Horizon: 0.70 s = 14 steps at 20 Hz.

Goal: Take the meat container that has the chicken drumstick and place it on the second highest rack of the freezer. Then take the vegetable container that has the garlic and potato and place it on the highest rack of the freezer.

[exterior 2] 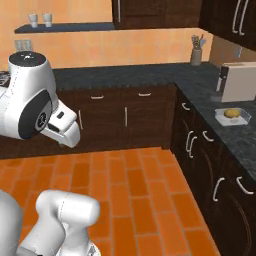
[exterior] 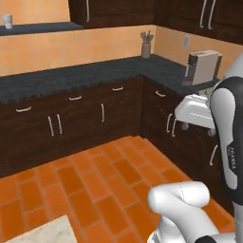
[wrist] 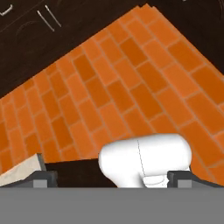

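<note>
A clear container (exterior 2: 243, 119) sits on the dark counter (exterior 2: 200, 85) at the right, in front of a grey boxy appliance. A yellow-brown oval lump inside it looks like the potato (exterior 2: 230, 113). I cannot make out the garlic. The meat container, the chicken drumstick and the freezer are out of view. My gripper (wrist: 113, 177) is open with nothing between its widely spaced fingertips (wrist: 43, 177). It hangs over the orange tile floor (wrist: 131, 78), well away from the container.
Dark cabinets (exterior: 85, 118) line the L-shaped counter. A grey appliance (exterior: 204, 66) and a utensil holder (exterior 2: 196, 55) stand on it. Two cups (exterior 2: 40, 20) rest on a wall shelf. A pale slab corner (exterior: 42, 232) juts in low at the left.
</note>
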Motion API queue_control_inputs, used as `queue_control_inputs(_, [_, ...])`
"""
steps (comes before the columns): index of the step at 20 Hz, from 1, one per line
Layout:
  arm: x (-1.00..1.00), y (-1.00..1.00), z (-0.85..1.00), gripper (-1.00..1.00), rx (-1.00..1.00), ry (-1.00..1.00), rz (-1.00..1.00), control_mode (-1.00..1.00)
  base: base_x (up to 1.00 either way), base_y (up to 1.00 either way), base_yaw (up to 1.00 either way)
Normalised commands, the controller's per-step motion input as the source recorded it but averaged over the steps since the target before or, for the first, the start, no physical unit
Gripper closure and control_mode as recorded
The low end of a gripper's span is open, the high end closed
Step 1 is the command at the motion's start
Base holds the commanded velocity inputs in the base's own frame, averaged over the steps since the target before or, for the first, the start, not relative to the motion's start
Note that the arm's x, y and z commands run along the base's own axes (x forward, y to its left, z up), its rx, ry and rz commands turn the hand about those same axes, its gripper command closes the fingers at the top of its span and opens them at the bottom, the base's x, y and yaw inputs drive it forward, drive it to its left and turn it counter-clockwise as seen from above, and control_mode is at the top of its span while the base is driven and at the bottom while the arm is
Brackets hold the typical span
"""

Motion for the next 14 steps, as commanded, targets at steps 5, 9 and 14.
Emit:
queue_control_inputs(5, [0.00, 0.00, 0.00, -1.00, 0.00, 0.00, 0.00, 1.00, 1.00, 0.00, -0.45])
queue_control_inputs(9, [0.00, 0.00, 0.00, -1.00, 0.00, 0.00, 0.00, 1.00, 1.00, 0.00, -0.46])
queue_control_inputs(14, [0.00, 0.00, 0.00, -1.00, 0.00, 0.00, 0.00, 1.00, 0.99, 0.00, -0.46])
